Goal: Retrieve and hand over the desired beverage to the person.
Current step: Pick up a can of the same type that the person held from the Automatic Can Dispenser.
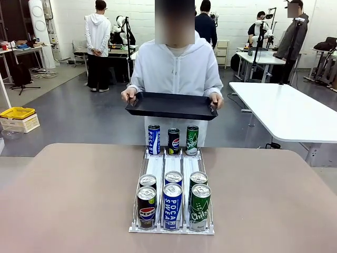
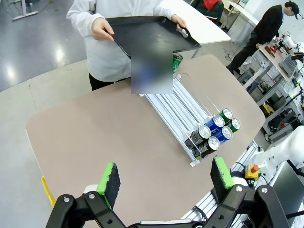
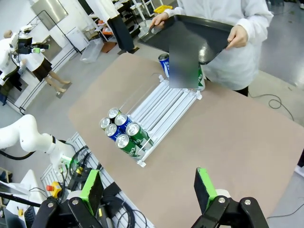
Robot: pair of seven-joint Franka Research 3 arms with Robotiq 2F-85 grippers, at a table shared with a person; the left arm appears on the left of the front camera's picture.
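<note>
Grippers hover by the table's (image 1: 79, 200) near edge, left gripper (image 2: 165, 175) and right gripper (image 3: 148, 185) both spread, empty. Six cans (image 1: 172, 197) fill the rack's (image 1: 171, 230) near end, three its far end. Past the far edge the person (image 1: 176, 68) holds a black tray (image 1: 171, 105).

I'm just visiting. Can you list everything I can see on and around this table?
Table: one, brown, under everything.
Can rack: one, white, three lanes, middle of the table.
Near cans: six (two black, two blue, two green), at the rack's near end.
Far cans: three (blue, black, green), at the rack's far end.
Tray: one, black, held up at the far side.
Yellow crate: one, on the floor at left.
Person: one, pale hooded top, far side, both hands on the tray.
Robot's left hand: black, green pads, open above the table.
Robot's right hand: the same, open.
</note>
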